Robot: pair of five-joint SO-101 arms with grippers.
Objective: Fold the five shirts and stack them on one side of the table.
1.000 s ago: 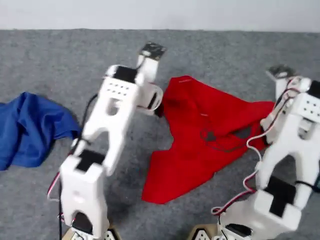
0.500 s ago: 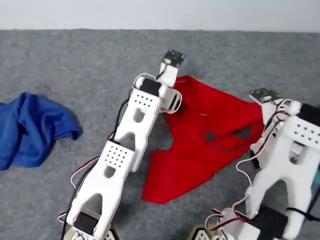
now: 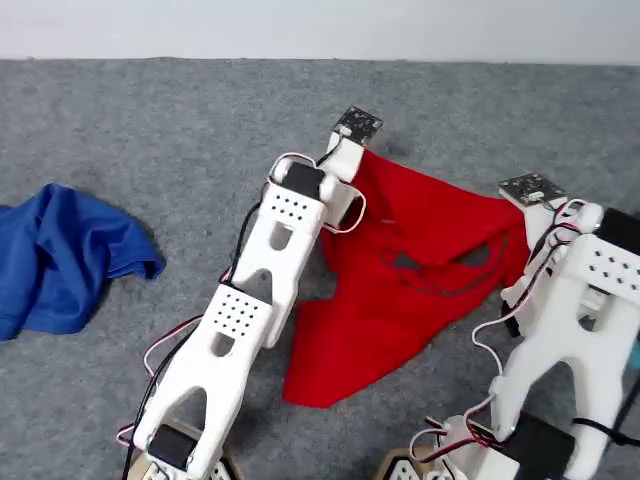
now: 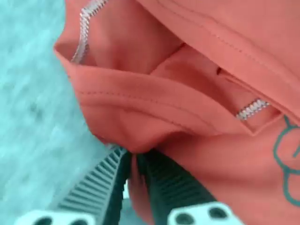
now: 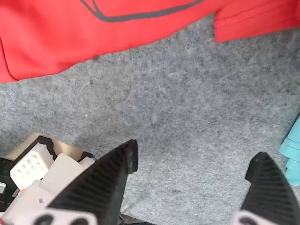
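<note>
Red shirt: lies unfolded and rumpled on the worktop, in the middle toward the right of the high view, between the two arms. One lobe trails toward the arms' bases. A dark line drawing is printed on its upper face.
Red shirt, close up: the cloth is gathered into a thick fold with stitched hems, and the fold runs down into the left tool.
Left tool: clenched on that fold of the red shirt. Its two dark ribbed fingers stand close together with red cloth pinched between them. In the high view this arm stretches from the near edge to the shirt's left border.
Right tool: released, with its fingers spread wide and nothing between them. It hangs over bare grey surface, near the red shirt's hem but not touching it.
Blue shirt: bunched in a heap at the left edge of the high view, well apart from the red shirt and from both arms.
Worktop: covered in grey, carpet-like fabric.
Teal cloth: a sliver at the edge of the right wrist view, beside the right tool's outer finger. I cannot tell what it is.
Wall: a pale strip along the far edge of the worktop.
</note>
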